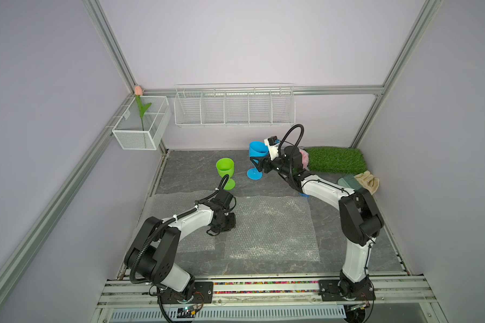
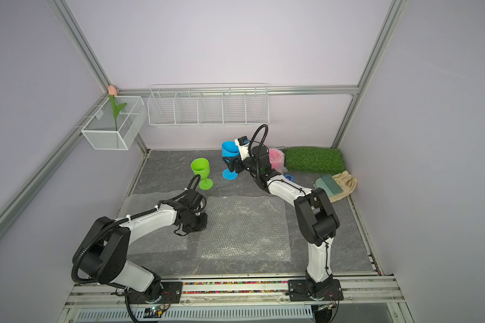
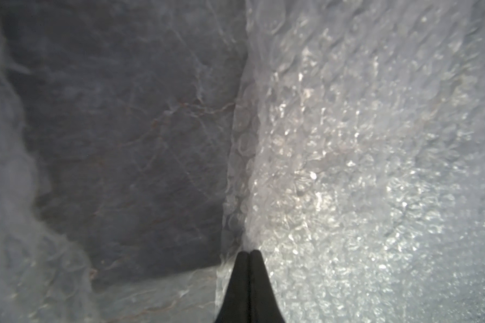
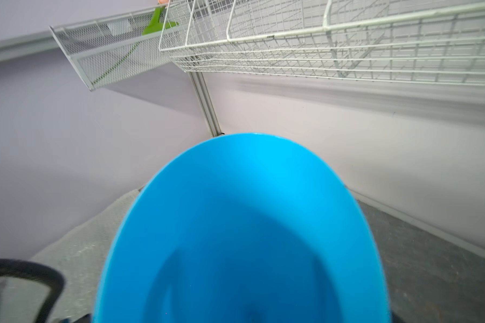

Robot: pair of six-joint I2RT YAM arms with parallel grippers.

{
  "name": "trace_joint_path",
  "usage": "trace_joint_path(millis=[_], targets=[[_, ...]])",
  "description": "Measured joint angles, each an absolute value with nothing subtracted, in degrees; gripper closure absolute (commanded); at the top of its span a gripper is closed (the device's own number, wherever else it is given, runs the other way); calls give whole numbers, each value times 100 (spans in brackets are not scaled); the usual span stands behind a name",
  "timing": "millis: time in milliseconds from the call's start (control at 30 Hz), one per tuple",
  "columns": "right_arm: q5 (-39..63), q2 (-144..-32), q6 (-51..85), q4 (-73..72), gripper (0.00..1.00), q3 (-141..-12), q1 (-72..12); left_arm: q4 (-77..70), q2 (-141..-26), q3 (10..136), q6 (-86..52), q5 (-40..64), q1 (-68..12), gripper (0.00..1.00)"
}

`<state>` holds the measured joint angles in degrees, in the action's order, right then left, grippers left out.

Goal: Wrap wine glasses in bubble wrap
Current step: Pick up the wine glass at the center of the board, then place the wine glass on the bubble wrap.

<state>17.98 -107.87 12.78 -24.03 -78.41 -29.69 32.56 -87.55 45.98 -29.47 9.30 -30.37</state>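
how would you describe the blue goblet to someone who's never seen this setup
Find the long white wire rack on the back wall. On the grey table below its right part, past the bubble wrap, the blue goblet has the right gripper around its bowl. It is the only blue cup; the green goblet nearby stands alone.

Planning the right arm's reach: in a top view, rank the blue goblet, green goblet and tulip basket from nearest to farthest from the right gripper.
1. blue goblet, at the right gripper, between its jaws.
2. green goblet, beside it, toward the left arm's side.
3. tulip basket, mounted in the far left corner.
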Motion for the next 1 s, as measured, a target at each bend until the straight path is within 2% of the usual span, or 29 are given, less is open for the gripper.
trace_joint_path(millis=[200,433,567,700,1000], targets=[[1988,-9760,2545,-967,28,-7314,-3015,3120,-8702,4462,-2888,1028,-3037,100],[2635,-9286,4023,327,33,-6558,-3343,3020,-8643,4456,-2751,1039,-3037,100],[2886,-9303,4475,1059,33,-6381,-3916,3028,-8628,4456,-2648,1035,-3037,100],[3155,-9426,4912,1046,33,-6243,-4355,3052,-8628,4456,-2571,1035,-3037,100],[3260,-10573,5339,965,35,-6392,-4521,3052,-8628,4458,-2477,1039,-3037,100]])
